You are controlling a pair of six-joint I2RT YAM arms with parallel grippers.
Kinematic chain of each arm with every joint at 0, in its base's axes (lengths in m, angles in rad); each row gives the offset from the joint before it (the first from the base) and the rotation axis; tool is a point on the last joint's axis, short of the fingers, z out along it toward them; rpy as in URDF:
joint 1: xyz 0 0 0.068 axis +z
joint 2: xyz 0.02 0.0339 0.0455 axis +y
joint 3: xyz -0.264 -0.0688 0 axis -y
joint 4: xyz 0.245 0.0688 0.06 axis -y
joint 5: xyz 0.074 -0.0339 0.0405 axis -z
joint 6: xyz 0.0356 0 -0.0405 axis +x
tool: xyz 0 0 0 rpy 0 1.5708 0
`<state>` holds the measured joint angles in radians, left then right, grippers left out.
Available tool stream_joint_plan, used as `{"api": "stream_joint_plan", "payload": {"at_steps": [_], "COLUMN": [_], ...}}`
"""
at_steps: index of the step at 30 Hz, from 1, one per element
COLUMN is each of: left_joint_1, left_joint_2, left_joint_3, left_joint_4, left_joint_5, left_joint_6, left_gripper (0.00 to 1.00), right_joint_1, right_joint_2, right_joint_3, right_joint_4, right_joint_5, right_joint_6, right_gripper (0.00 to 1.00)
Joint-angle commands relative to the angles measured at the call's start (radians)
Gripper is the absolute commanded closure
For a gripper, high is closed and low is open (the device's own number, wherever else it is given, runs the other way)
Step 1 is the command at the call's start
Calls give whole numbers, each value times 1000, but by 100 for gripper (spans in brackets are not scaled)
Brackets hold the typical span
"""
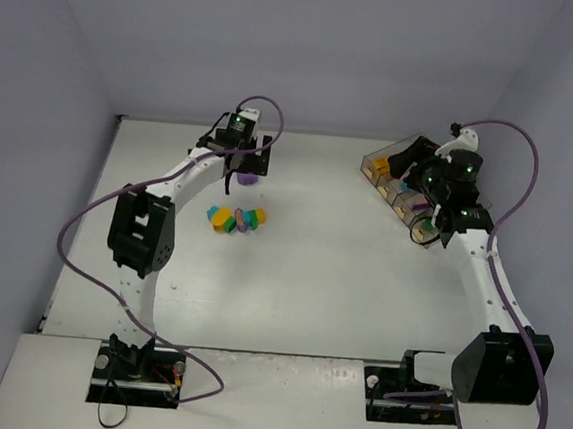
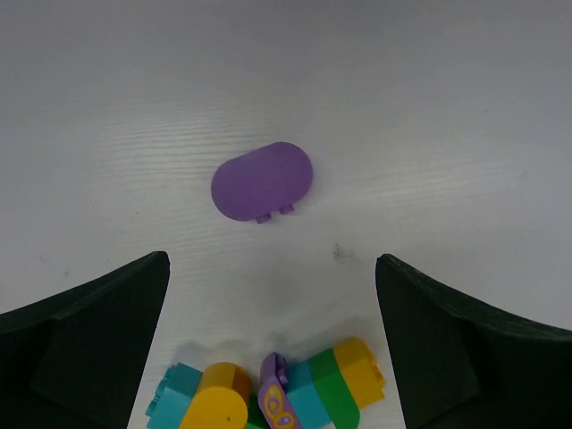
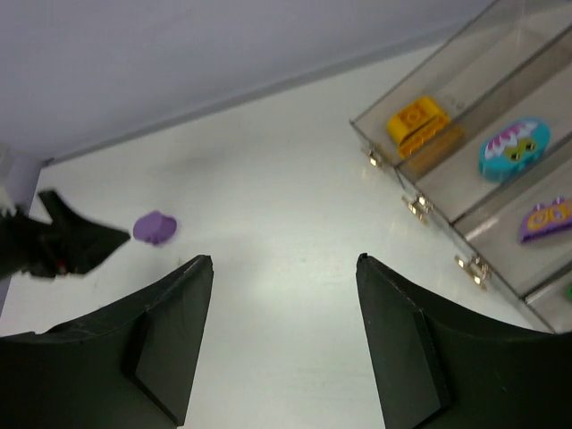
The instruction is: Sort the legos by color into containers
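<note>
My left gripper (image 1: pixel 240 177) (image 2: pixel 273 261) is open and empty, low over the table. A flat purple brick (image 2: pixel 262 181) (image 1: pixel 250 182) lies just beyond its fingertips. A pile of orange, teal, green and purple legos (image 2: pixel 268 398) (image 1: pixel 236 218) lies just on the near side of them. My right gripper (image 1: pixel 399 164) (image 3: pixel 284 261) is open and empty beside the clear containers (image 1: pixel 376 163) (image 3: pixel 380 134). The bins hold an orange brick (image 3: pixel 417 122), a teal brick (image 3: pixel 513 149) and a purple brick (image 3: pixel 545 219). A green one shows at the frame edge.
The right wrist view shows the left gripper (image 3: pixel 63 246) at far left, next to the purple brick (image 3: pixel 155 227). The blue-grey walls (image 1: pixel 311 46) close the table at the back and sides.
</note>
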<state>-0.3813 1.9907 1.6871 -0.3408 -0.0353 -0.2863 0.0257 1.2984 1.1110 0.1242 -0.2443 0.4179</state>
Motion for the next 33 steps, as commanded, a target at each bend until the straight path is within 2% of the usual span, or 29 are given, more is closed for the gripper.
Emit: {"api": "stream_joint_plan", "payload": {"at_steps": [1, 7, 21, 25, 26, 27, 28, 32, 33], "left_joint_1": [39, 39, 39, 38, 36, 38, 36, 32, 30], "left_joint_2": [65, 197, 356, 395, 401, 401, 396, 308, 283], "left_joint_3": [153, 281, 401, 433, 437, 439, 431, 347, 327], "left_joint_4": [-133, -168, -164, -167, -176, -181, -181, -123, -104], "left_joint_5": [-70, -83, -83, -89, -94, -101, -103, -106, -98], "left_joint_6": [-77, -165, -257, -263, -269, -272, -275, -239, -220], "left_gripper": [9, 9, 10, 31, 43, 48, 61, 89, 91], "right_joint_1": [-3, -3, -1, -1, -1, -1, -1, 0, 0], "right_joint_2": [-88, -197, -240, -235, -234, -234, -235, -237, -234], "right_joint_3": [-78, -200, -226, -234, -234, -234, -234, -231, -228], "right_joint_4": [-3, -29, -67, -67, -67, -67, -67, -70, -72], "right_joint_5": [-82, -110, -124, -128, -130, -136, -138, -144, -150], "right_joint_6": [10, 33, 25, 24, 22, 24, 24, 13, 9], "right_gripper": [38, 38, 37, 37, 37, 37, 37, 37, 37]}}
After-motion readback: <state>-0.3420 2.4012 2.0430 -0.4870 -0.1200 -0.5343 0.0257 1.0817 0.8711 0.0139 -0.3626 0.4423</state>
